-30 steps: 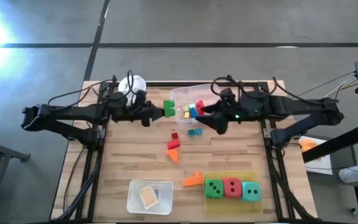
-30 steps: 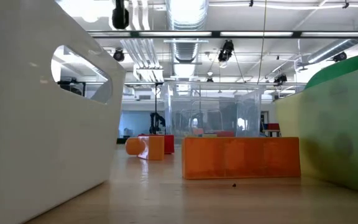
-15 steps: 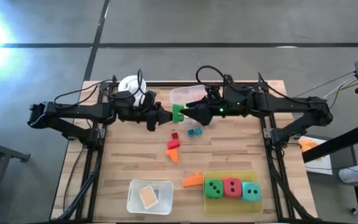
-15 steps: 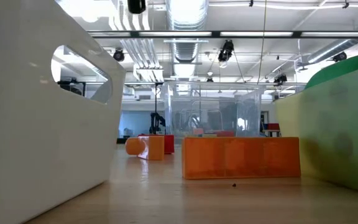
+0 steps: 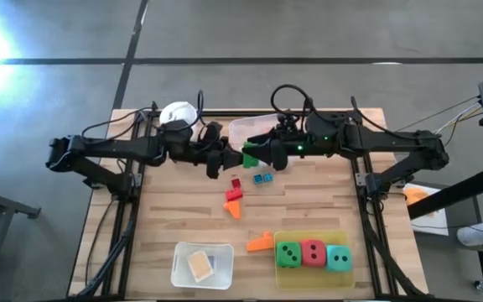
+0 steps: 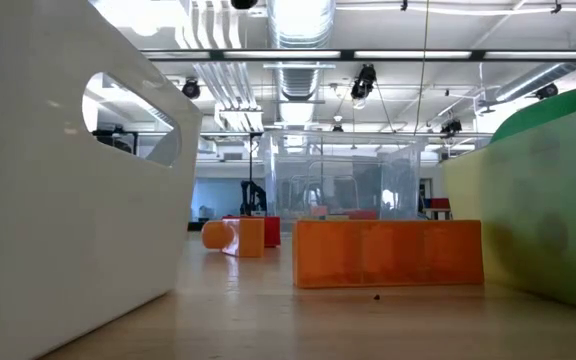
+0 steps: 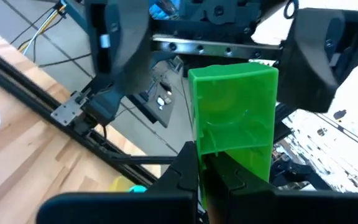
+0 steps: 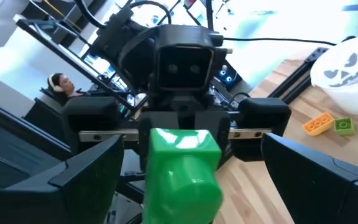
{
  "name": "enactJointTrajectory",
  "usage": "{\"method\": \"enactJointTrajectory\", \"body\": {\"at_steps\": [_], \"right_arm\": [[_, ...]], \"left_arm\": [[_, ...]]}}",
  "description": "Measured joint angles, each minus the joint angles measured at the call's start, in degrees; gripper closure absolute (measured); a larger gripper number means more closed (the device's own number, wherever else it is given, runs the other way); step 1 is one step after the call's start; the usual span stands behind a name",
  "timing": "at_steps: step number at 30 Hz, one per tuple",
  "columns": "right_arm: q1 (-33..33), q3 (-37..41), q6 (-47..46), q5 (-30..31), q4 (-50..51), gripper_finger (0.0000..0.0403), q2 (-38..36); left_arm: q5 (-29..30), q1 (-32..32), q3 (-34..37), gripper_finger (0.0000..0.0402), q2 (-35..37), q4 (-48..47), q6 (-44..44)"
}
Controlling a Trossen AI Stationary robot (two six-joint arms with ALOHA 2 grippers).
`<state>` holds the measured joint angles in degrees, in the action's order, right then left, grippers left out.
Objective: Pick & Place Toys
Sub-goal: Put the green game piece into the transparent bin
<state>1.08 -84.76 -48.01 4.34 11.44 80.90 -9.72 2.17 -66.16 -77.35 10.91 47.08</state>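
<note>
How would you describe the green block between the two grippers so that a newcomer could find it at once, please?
Start at the wooden table and go to its far middle, where the two dark arms meet tip to tip. The green block hangs there, clamped in the shut left gripper, between the open fingers of the right gripper. Every other toy lies on the table or in a tub.

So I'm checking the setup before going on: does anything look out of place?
Nothing spilled or damaged. One unusual sight: the green block is in mid-air above the table, pinched by the left gripper, with the right gripper open around it, like a handover.
</note>
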Motion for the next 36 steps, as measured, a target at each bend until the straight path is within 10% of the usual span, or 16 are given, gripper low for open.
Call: {"method": "enactJointTrajectory", "body": {"at_steps": [9, 21, 36], "right_arm": [[0.0, 0.0, 0.6, 0.0, -0.5, 0.0062, 0.0], [0.0, 0.0, 1.5, -0.5, -1.4, 0.0281, 0.0], [0.0, 0.0, 2.6, -1.9, -1.1, 0.0282, -0.5]], "left_arm": [[-0.1, 0.2, -1.8, 0.0398, 0.0, -0.1, -1.7], [0.1, 0.3, -1.7, 0.0387, -0.2, -0.6, -1.9], [-1.2, 0.3, -1.7, 0.0220, 0.2, -3.5, 2.5]]}}
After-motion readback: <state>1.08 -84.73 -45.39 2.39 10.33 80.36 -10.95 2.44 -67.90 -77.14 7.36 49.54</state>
